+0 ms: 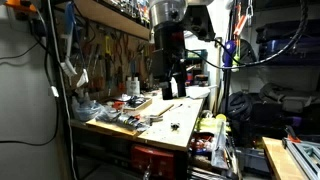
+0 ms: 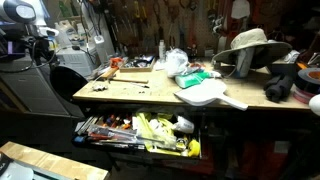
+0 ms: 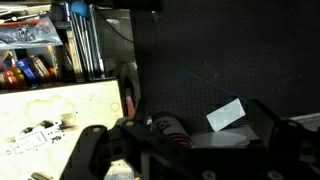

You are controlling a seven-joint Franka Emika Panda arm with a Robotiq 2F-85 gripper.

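End effector (image 1: 172, 88) hangs beside table (image 1: 170, 128), over the floor; fingers (image 3: 88, 150) stand apart. Wrist view: table edge runs left of centre, with dark open room to its right. Nearest is a red-white thing (image 3: 167, 128) just by the fingers, too blurred to name. White tag (image 3: 225, 113) lies beside it, no legible writing. Drawer (image 2: 140, 142) under table front stands open, crammed with tools (image 2: 110, 127). Bin (image 3: 30, 38) holds red-handled tools (image 3: 20, 70)

A wooden workbench (image 2: 120, 92) carries a straw hat (image 2: 250, 42), a plastic bag (image 2: 177, 60) and small parts (image 1: 130, 118).
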